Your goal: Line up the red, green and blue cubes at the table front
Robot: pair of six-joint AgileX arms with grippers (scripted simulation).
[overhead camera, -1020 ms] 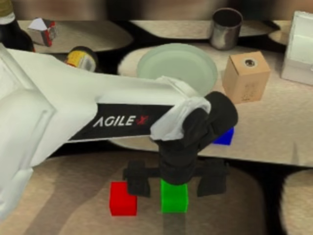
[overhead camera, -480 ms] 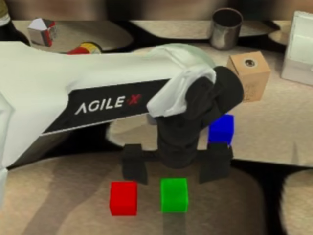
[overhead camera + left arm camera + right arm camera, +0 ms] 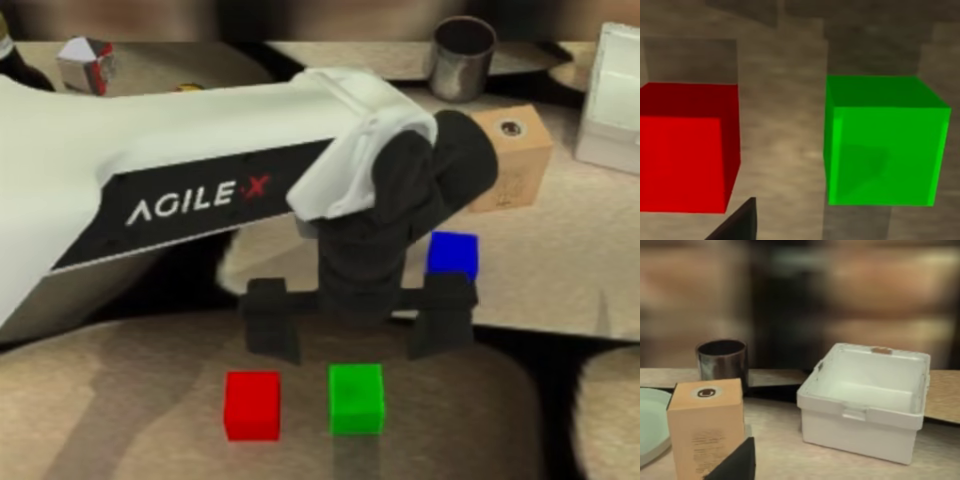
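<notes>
A: Hovering over the table front (image 3: pixel 120 410), the left gripper (image 3: pixel 358 318) has its jaws spread wide and empty, above and just behind the red cube (image 3: pixel 252 404) and green cube (image 3: pixel 357 397)

B: Cube positions?

A: Red and green sit side by side, apart, near the front edge; the left wrist view shows both resting flat. The blue cube (image 3: pixel 452 253) lies farther back, beside the right finger (image 3: pixel 441 315)

B: Right gripper?

A: Parked out of the top view; whether its jaws are wide or narrow, I cannot tell. Its wrist view faces the cardboard box (image 3: pixel 707 426), dark cup (image 3: pixel 722 360) and white tray (image 3: pixel 865 401)
</notes>
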